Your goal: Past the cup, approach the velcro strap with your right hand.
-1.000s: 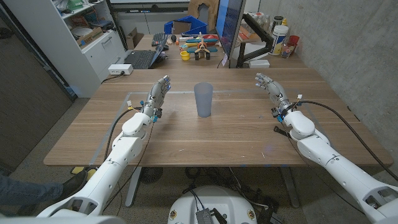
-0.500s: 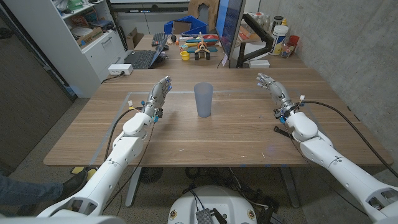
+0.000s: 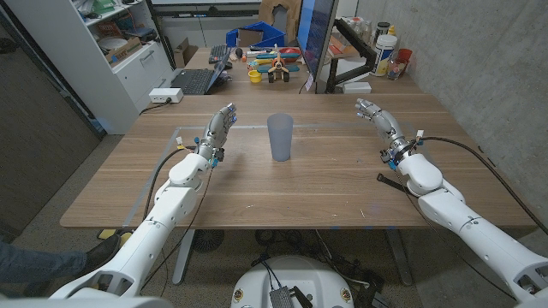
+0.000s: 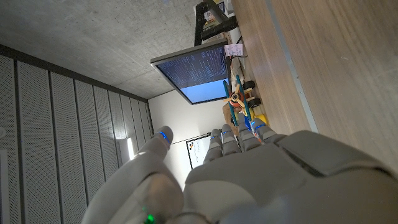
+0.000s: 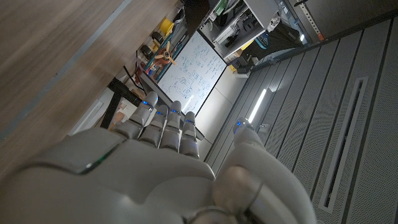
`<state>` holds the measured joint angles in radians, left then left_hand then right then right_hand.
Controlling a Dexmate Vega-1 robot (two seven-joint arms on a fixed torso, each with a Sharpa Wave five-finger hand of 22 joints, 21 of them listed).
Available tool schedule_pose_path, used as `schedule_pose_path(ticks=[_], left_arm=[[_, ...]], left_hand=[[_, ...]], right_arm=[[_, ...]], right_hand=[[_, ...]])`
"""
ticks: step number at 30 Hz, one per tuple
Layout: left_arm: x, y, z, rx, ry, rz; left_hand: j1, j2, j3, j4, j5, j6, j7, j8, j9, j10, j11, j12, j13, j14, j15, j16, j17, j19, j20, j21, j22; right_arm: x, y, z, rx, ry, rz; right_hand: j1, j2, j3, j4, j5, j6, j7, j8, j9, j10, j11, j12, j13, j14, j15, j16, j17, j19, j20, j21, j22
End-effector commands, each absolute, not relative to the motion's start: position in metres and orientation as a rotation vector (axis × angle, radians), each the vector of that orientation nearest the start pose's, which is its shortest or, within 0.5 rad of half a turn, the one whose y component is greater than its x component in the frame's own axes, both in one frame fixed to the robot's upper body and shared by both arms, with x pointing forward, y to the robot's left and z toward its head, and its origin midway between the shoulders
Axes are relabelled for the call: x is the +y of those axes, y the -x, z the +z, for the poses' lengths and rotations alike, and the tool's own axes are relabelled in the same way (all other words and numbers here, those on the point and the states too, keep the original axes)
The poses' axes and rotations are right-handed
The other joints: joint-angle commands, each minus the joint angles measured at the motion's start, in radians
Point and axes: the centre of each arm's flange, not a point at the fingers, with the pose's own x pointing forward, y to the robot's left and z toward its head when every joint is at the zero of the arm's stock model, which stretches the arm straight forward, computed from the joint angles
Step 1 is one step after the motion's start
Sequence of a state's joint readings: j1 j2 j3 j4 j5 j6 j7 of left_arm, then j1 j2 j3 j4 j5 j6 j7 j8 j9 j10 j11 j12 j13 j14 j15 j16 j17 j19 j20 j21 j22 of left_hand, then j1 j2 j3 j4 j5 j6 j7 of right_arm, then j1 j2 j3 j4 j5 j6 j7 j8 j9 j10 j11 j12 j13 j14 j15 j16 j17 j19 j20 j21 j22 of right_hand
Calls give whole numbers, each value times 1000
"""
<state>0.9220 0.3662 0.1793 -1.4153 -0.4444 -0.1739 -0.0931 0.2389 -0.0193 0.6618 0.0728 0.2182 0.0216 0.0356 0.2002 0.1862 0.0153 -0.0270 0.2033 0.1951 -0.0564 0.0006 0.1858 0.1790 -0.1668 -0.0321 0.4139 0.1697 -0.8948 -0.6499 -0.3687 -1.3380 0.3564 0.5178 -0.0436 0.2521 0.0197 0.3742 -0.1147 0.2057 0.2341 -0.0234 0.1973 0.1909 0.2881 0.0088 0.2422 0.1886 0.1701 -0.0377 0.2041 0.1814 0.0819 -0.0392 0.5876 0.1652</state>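
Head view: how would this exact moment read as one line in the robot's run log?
right hand: open, raised right of cup, holds nothing | left hand: open, left of cup | cup: upright, untouched | velcro strap: on table, by right forearm

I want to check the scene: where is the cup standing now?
In the head view the cup stands upright near the table's middle, between the left hand and right hand, touching neither.

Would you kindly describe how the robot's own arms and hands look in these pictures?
Both arms are glossy white rounded shells. The left hand and right hand are grey with segmented fingers and small blue lights at the fingertips. Black cables run along each forearm to the wrists, where small coloured connectors show.
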Motion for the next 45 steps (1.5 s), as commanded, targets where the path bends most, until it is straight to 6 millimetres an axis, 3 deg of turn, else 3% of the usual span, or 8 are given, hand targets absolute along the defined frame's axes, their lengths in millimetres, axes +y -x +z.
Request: schedule_pose_path(ticks=[1,17,24,31,45], left_arm=[[274,-637,-23,-610,16,-211],[274,-637,-22,-606,8,-213],[273,-637,-22,-605,9,-216],[272,-637,-24,-601,6,-214],[272,-634,-21,-599,-6,-202]], left_hand=[[6,2,3,-7,0,9,3,5,3,3,-3,6,3,-4,0,4,2,-24,-1,-2,5],[6,4,0,-8,-2,11,5,5,3,4,-5,6,3,-5,1,4,3,-22,1,-8,6],[7,5,0,-8,-2,13,4,5,3,3,-5,6,2,-4,0,4,3,-21,1,-10,6],[7,5,-1,-9,-3,13,5,4,4,2,-2,5,2,-5,0,4,3,-21,2,-13,6],[7,7,-3,-9,-4,15,3,4,4,3,-6,5,2,-6,-1,3,3,-20,2,-18,6]], right_arm=[[-326,-605,-12,-833,353,158],[-334,-595,-10,-859,386,139],[-336,-592,-10,-868,380,125],[-340,-591,-11,-876,402,112],[-347,-582,-9,-879,467,111]], right_hand=[[8,-8,4,-9,8,4,-11,8,2,7,-12,8,2,12,-26,2,0,16,-34,-7,3],[1,-21,-4,-10,14,8,-26,8,3,14,-21,8,2,34,-39,6,2,39,-40,-15,3],[-16,-30,-15,-4,20,15,-16,9,3,10,-45,3,2,55,-47,10,5,54,-43,-23,3],[-32,-32,-22,4,25,15,-27,8,4,14,-54,3,2,70,-57,13,6,69,-49,-27,4],[-43,-32,-27,9,31,20,-38,8,4,21,-57,3,2,77,-57,12,7,74,-49,-36,4]])
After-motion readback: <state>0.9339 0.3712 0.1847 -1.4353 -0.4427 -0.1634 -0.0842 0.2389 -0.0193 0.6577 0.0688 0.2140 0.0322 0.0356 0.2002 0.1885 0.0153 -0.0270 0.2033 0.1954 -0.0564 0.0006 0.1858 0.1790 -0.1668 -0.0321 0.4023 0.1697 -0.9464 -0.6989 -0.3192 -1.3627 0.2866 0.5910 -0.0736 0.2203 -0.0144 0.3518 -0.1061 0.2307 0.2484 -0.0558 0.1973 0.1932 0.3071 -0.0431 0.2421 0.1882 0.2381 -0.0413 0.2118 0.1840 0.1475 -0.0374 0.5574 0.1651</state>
